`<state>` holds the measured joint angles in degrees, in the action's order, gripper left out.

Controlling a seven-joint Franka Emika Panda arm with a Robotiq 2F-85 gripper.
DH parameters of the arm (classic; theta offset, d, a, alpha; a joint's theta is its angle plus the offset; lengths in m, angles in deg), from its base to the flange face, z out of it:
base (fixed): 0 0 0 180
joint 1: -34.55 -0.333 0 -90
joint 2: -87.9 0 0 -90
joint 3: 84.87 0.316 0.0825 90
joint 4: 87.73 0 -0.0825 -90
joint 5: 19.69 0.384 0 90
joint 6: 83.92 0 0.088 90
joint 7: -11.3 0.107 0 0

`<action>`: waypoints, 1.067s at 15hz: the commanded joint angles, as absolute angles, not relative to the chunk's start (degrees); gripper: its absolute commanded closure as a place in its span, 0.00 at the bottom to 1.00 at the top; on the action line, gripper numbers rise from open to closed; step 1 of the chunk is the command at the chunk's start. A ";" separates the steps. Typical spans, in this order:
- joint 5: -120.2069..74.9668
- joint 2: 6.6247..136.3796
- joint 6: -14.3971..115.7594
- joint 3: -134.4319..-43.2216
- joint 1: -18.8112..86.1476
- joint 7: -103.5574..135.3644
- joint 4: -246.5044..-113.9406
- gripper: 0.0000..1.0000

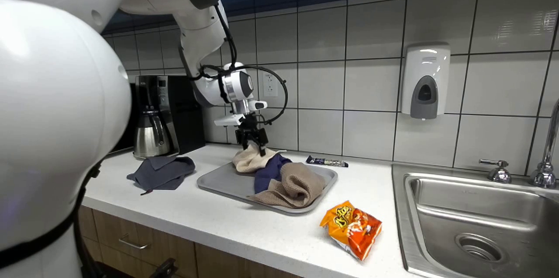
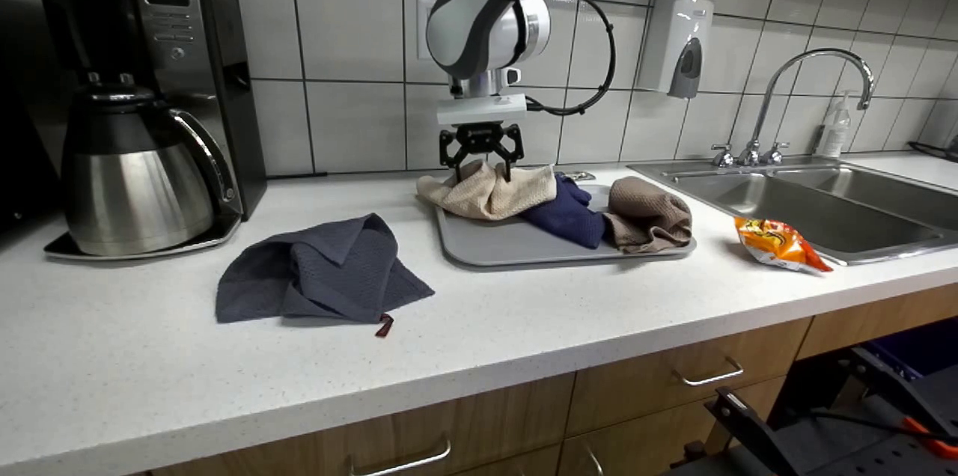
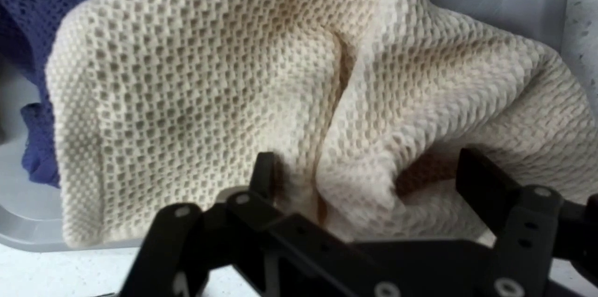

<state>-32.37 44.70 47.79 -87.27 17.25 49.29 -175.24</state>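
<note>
Claw (image 2: pixel 483 177) with jaws apart, folds of cream cloth (image 3: pixel 187 101) between and below; under that, gray tray (image 2: pixel 486 244); near one side, navy cloth (image 2: pixel 567 218); lower, speckled white countertop (image 2: pixel 509 326); behind, tiled wall (image 2: pixel 352 124); farther off, opposite side, coffee maker (image 2: pixel 176 72); farthest, past the navy cloth, steel sink (image 1: pixel 471 214).

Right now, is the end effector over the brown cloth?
No, the end effector is over the cream cloth, with the navy cloth between that and the brown cloth.
</note>
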 commanded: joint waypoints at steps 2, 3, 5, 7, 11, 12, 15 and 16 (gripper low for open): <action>-31.17 41.96 45.36 -87.64 17.02 47.69 -170.85 0.34; -31.11 41.78 45.36 -87.64 17.04 47.68 -170.66 0.42; -31.05 41.57 45.35 -87.71 17.03 47.73 -170.40 0.58; -31.06 41.75 45.52 -87.77 17.04 47.76 -170.61 0.73; -31.22 42.86 45.82 -87.98 16.94 47.94 -171.59 1.00; -31.25 43.16 45.90 -88.03 16.92 47.98 -171.85 1.00; -31.49 44.80 46.36 -88.15 16.68 48.26 -173.33 0.99; -31.58 45.41 46.49 -88.18 16.57 48.37 -173.84 0.99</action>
<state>-32.26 42.90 47.70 -87.64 17.17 49.29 -172.59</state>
